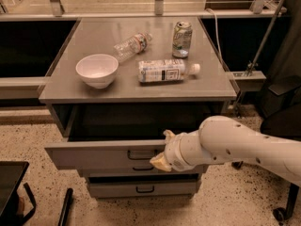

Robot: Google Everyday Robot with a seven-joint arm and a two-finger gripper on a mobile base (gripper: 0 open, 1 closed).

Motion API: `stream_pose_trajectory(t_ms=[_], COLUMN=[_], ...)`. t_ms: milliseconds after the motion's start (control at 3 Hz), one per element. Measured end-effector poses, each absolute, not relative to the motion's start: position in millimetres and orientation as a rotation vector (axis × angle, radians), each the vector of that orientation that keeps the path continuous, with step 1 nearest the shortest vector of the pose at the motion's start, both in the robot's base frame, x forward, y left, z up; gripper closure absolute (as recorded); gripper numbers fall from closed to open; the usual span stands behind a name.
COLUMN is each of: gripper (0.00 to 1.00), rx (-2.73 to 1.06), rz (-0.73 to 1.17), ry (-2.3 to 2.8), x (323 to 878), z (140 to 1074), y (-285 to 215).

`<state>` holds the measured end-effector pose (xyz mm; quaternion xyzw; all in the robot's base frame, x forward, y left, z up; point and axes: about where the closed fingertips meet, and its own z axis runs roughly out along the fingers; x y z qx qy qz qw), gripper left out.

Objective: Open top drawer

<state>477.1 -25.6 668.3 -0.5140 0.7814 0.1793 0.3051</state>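
Top drawer (pixel 94 155) stands open, front panel out on the near side of the grey table (pixel 141 89), dark cavity visible behind it. Gripper (pixel 162 157) sits against that front, just right of the black handle (pixel 140 154); can't tell whether it's spread or clamped. On top: white bowl (pixel 97 69) left, clear bottle (pixel 132 45) and soda can (pixel 182 39) far, labelled bottle (pixel 167 70) lying right.

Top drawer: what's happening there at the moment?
The robot's hand is at the front of the top drawer, beside its black handle. The drawer stands pulled partway out, its dark inside showing under the tabletop. The two lower drawers sit further back. A white bowl, two lying bottles and an upright can rest on top.
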Motion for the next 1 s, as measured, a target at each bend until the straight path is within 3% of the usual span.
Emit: stream_pose_trajectory(t_ms=[1000], gripper=[1.00], rx=[-1.343], rz=[0.488], ry=[2.062], x=[466.0], z=[669.5], y=[-25.2])
